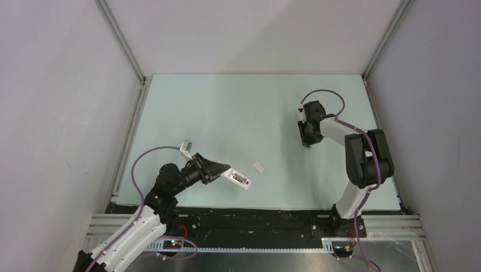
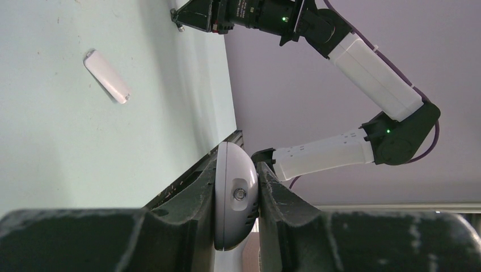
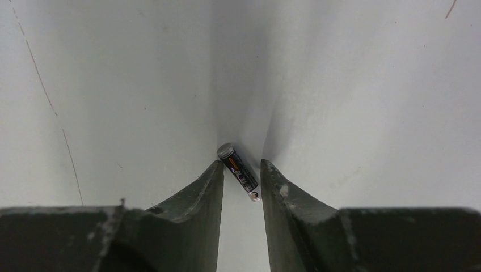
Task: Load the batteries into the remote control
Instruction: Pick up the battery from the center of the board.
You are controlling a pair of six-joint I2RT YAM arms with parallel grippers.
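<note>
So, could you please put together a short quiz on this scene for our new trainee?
1. True or false: the left pincer is clamped on the remote control.
2. What lies between the jaws of the right pincer? A: a battery. B: a screwdriver. C: nothing.
3. Where is the white cover piece?
Key: 1 true. 2 A. 3 flat on the table, touched by neither pincer.

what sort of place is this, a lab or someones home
Most likely a robotics lab test cell, not a home: plain white panel walls on aluminium frame posts box in a pale green tabletop, and two black-and-white robot arms are bolted to a metal rail at its near edge.
</note>
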